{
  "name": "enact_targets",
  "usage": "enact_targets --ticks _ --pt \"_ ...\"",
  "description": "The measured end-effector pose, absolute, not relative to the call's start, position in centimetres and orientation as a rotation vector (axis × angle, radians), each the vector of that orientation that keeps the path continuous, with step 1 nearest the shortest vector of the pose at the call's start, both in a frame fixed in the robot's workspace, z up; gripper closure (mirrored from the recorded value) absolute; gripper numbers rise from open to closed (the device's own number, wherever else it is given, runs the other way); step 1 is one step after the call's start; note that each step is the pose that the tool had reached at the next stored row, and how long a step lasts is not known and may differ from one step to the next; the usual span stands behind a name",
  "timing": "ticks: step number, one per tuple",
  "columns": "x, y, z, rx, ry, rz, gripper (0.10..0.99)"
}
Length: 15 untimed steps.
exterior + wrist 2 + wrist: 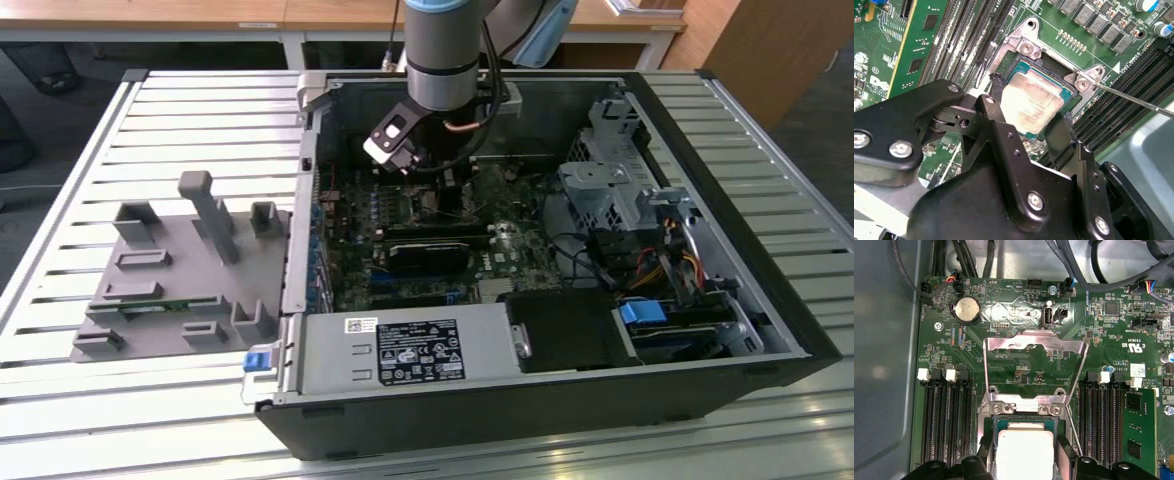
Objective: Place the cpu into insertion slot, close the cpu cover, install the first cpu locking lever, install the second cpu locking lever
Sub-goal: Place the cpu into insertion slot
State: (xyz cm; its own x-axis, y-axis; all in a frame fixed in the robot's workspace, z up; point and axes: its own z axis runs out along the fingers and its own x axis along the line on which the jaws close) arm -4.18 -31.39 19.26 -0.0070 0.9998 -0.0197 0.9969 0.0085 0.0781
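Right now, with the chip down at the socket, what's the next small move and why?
Probably close the gripper on the chip. The chip looks level inside the socket, with the gripper open beside two opposite edges. The cover is flipped back, clear of it. Full seating is hard to confirm.

A pale slatted table (80, 150) forms the work surface. Wooden desks (174, 12) stand beyond it on a grey floor (825, 140).
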Motion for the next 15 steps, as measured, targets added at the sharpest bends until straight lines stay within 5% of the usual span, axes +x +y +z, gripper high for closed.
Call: enact_targets --ticks 10,15 --pt "-4.2 -31.4 20.4 2.164 2.181 0.062 0.486" --pt "-4.1 -31.4 20.8 2.167 2.184 0.057 0.725"
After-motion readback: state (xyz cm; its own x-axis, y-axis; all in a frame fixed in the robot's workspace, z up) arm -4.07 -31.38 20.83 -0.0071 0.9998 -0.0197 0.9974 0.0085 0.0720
